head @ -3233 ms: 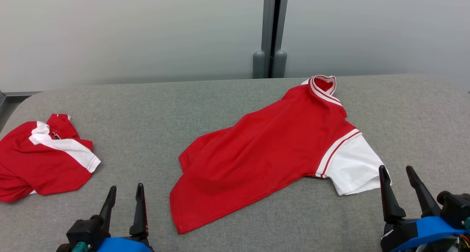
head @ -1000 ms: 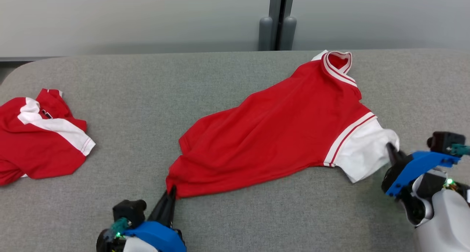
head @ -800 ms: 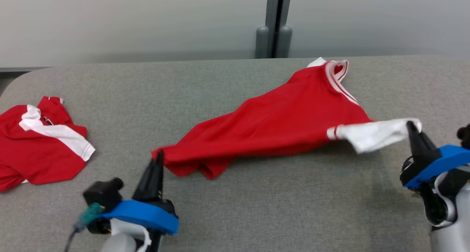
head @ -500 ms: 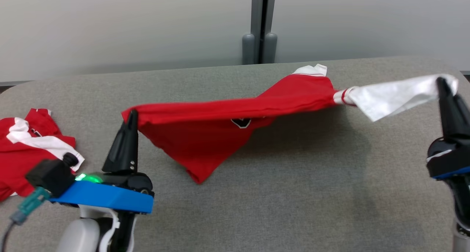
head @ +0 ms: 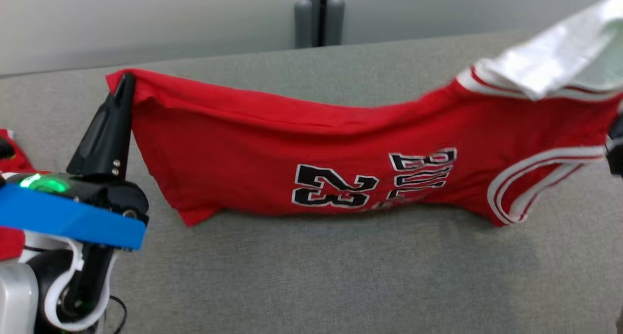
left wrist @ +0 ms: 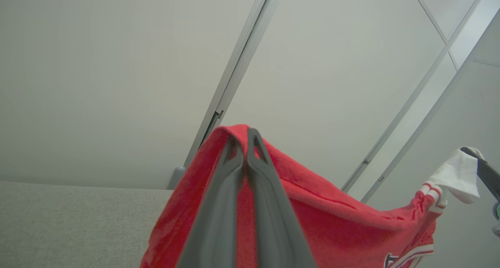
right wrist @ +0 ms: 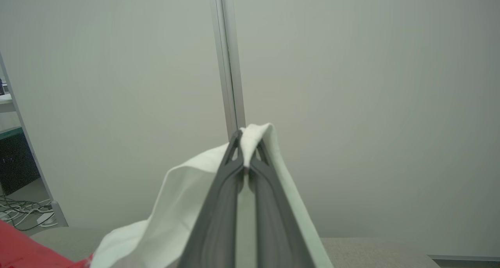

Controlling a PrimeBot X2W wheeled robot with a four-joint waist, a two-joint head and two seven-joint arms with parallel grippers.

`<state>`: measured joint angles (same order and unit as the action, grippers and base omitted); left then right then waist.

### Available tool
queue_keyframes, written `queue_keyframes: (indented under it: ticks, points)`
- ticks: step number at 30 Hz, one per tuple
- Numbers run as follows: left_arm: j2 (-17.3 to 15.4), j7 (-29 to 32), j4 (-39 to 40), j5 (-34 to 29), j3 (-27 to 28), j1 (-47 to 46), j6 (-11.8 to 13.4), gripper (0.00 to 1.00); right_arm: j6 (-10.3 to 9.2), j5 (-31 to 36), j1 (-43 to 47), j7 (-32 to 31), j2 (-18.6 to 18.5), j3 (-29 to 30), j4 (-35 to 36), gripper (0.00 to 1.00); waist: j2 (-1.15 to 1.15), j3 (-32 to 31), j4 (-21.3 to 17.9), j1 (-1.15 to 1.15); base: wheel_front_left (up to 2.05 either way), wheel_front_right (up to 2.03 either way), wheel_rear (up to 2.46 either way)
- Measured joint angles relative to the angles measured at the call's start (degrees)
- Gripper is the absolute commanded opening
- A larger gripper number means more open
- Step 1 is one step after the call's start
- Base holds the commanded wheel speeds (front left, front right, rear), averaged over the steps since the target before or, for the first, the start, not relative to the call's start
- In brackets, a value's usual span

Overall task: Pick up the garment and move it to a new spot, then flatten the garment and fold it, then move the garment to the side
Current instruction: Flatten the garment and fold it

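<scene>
The red jersey (head: 253, 149) with a black-and-white "23" print hangs stretched sideways between my two grippers above the grey padded surface (head: 340, 275). My left gripper (head: 125, 81) is shut on a red hem corner, seen close in the left wrist view (left wrist: 244, 137). The right gripper (right wrist: 246, 141) is shut on the white sleeve (head: 550, 66), which rises to the head view's upper right corner. The left wrist view also catches the sleeve (left wrist: 455, 176) and the right gripper (left wrist: 474, 154) far right. The jersey's lower edge hangs at or just above the surface.
A second red-and-white garment (head: 12, 154) lies at the far left, mostly behind my left gripper's body. A pale wall with a grey post (head: 319, 12) stands behind the surface. Cables (right wrist: 23, 213) lie on the floor at left in the right wrist view.
Both grippers have lifted the jersey higher off the surface and spread it, so its printed front now faces me. The head camera has also shifted.
</scene>
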<state>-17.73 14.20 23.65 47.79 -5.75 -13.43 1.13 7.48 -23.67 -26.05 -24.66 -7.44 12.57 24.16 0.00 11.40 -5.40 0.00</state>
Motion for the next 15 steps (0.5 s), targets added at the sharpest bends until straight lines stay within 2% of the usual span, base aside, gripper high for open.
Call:
queue_keyframes:
  ticks: [4,7,10,13,15]
  points:
    - [-1.85,3.22,-5.22,0.05,0.64,-4.87,1.05,0.00,0.00,0.16,-8.53,1.31,-2.21,-3.50,-11.05,0.00,0.00,4.41,-1.47,0.00,0.00,0.00,0.00]
    - [-2.89,4.54,-10.72,-0.59,1.22,-11.28,1.98,0.00,0.01,1.42,-16.48,4.34,-2.16,-5.26,-21.60,0.00,0.00,8.43,-2.28,0.00,0.00,0.00,0.00]
    - [-6.12,5.43,-16.27,-4.31,1.31,-18.42,2.34,0.00,-0.01,4.48,-26.02,8.05,-1.63,-7.58,-31.66,0.00,0.00,12.32,-3.05,0.02,0.00,0.00,0.00]
    - [-7.21,4.93,-20.87,-6.28,1.41,-27.35,2.37,0.00,0.01,7.25,-36.97,13.44,-0.86,-9.26,-38.09,0.00,0.00,15.45,-3.24,0.02,0.00,0.00,0.00]
    - [-9.22,3.63,-24.32,-10.59,0.31,-33.48,1.92,0.00,0.01,8.31,-43.32,17.75,-0.55,-8.71,-41.86,0.00,0.00,16.62,-2.71,0.03,0.00,0.00,0.00]
